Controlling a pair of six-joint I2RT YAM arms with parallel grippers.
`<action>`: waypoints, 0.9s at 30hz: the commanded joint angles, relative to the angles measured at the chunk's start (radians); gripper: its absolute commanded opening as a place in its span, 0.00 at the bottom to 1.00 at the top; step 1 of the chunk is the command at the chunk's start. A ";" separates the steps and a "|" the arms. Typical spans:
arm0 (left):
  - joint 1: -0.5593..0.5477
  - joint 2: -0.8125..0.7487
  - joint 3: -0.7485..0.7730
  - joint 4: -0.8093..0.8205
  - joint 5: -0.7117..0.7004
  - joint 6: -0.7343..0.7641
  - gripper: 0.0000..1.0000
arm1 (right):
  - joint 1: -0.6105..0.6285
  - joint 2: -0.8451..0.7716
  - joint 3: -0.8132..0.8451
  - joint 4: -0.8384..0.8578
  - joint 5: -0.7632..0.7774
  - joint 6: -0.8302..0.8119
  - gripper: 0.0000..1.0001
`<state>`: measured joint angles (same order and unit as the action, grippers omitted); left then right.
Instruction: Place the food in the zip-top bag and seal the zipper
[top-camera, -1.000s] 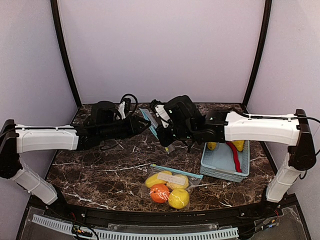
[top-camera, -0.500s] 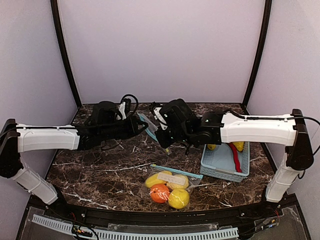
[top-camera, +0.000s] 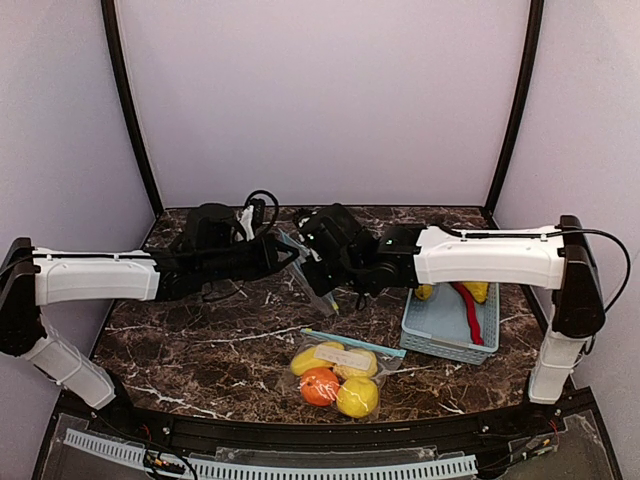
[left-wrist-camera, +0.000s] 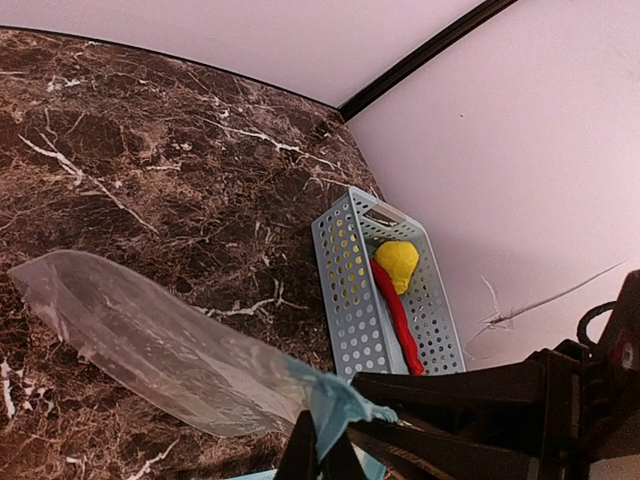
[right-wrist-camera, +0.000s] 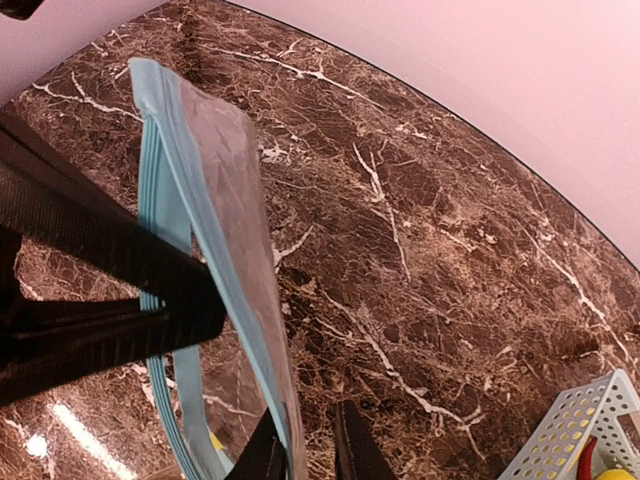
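Note:
An empty clear zip-top bag (top-camera: 303, 268) with a blue zipper hangs above the table between both grippers. My left gripper (left-wrist-camera: 322, 455) is shut on its blue zipper edge (left-wrist-camera: 345, 405). The jaws of my right gripper (right-wrist-camera: 305, 455) stand slightly apart. The bag's edge (right-wrist-camera: 215, 170) runs between them, against the left finger. A second bag (top-camera: 335, 375) lies near the front with yellow food and an orange (top-camera: 319, 386) inside. A red chili (left-wrist-camera: 398, 315) and a yellow piece (left-wrist-camera: 397, 262) lie in the pale blue basket (top-camera: 430, 335).
The basket stands at the right on the dark marble table (top-camera: 200, 330). The left gripper's black fingers (right-wrist-camera: 120, 270) cross the left of the right wrist view. Purple walls close in the back and both sides.
My left gripper has closed on the bag's zipper edge. The right gripper has shifted left along the bag and its jaws have parted slightly from shut.

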<state>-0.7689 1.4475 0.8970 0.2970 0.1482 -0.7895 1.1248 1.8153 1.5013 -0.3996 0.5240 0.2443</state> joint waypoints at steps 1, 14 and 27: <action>-0.016 -0.010 0.026 -0.002 0.044 -0.001 0.01 | -0.012 0.042 0.053 -0.003 -0.015 0.004 0.20; -0.017 -0.113 0.061 -0.175 -0.054 0.111 0.01 | -0.082 0.056 0.042 -0.107 -0.022 0.087 0.41; -0.017 -0.146 0.161 -0.584 -0.207 0.297 0.01 | -0.141 -0.009 -0.003 -0.186 0.009 0.162 0.45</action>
<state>-0.7918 1.3273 1.0336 -0.1238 0.0463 -0.5583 1.0050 1.8431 1.5234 -0.5060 0.4961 0.3786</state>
